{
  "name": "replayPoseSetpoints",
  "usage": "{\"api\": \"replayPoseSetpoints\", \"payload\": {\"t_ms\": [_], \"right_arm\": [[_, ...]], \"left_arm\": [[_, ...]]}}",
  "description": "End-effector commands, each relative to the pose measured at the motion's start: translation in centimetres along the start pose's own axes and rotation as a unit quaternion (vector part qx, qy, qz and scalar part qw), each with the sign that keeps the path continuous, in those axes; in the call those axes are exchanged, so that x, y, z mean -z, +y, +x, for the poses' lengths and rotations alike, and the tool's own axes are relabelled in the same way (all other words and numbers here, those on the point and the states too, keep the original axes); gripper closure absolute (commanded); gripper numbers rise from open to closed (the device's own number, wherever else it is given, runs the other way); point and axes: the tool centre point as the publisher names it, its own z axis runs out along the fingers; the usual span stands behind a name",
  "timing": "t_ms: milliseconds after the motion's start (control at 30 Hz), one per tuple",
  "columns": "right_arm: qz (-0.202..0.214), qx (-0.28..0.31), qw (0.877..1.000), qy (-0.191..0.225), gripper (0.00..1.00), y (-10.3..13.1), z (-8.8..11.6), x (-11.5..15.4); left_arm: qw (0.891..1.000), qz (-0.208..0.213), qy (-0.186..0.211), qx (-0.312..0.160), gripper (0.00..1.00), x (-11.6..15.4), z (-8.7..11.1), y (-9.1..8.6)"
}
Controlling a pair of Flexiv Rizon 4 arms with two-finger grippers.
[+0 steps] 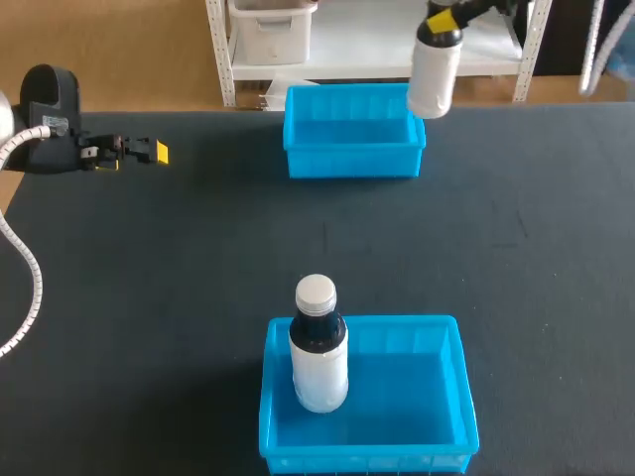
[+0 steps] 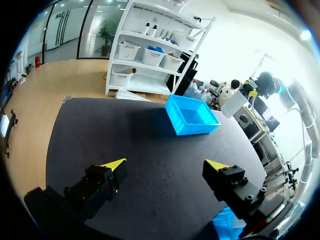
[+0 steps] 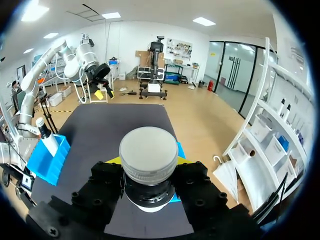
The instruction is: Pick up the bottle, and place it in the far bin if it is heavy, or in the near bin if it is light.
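Bottle point(image 1: 434, 79) clamped in right gripper point(image 1: 444, 20) above far bin's point(image 1: 352, 164) right rim.
Right arm point(image 1: 481, 8) raised; left gripper point(image 2: 165, 165) open, far-left.

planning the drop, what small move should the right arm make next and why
Probably ease the held white plastic bottle left, over the middle of the far blue plastic bin, before lowering: it hangs high by the bin's right back corner, jaws shut on its neck.
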Motion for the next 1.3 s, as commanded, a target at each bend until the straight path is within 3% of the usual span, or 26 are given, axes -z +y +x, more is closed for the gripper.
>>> {"api": "replayPoseSetpoints", "payload": {"t_ms": [33,567,1300], "right_arm": [[-0.052,-0.001,0.999,-0.001,1.0,-1.9,-1.2,-2.5],[-0.058,-0.018,0.998,0.001,1.0,-3.5,-4.0,-11.5],[-0.082,-0.049,0.995,0.009,1.0,-6.3,-2.2,-18.6]], "left_arm": [[1.0,0.0,0.0,0.0,0.0,0.0,0.0,0.0],[1.0,0.0,0.0,0.0,0.0,0.0,0.0,0.0],[1.0,0.0,0.0,0.0,0.0,0.0,0.0,0.0]]}}
